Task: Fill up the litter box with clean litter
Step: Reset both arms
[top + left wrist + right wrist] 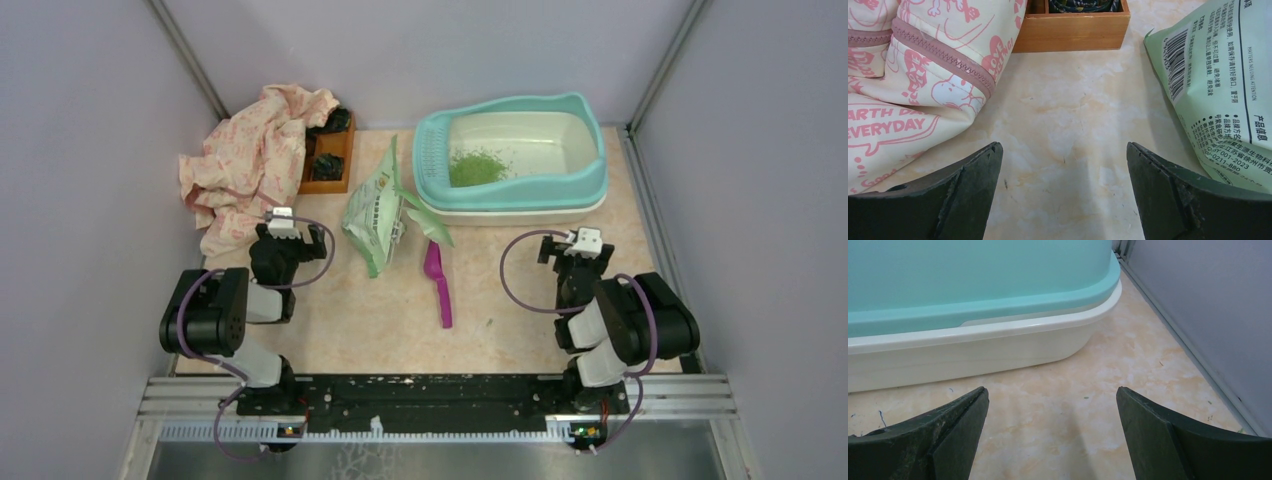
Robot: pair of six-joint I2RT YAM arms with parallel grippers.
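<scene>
The litter box (590,180), teal rim over a cream basin, stands at the back right of the table. A small pile of green clean litter (476,167) lies in its left part. The box's near wall fills the top of the right wrist view (973,352). My left gripper (289,236) is open and empty over bare table, between the pink cloth and the bag. My right gripper (577,248) is open and empty, just in front of the box's right end. Both show open jaws in their wrist views, left (1064,150) and right (1052,392).
A pale green printed bag (376,213) lies left of the box, also in the left wrist view (1220,85). A purple scoop (438,283) lies mid-table. A pink printed cloth (250,160) and a brown wooden tray (330,155) sit at the back left. Walls enclose the table.
</scene>
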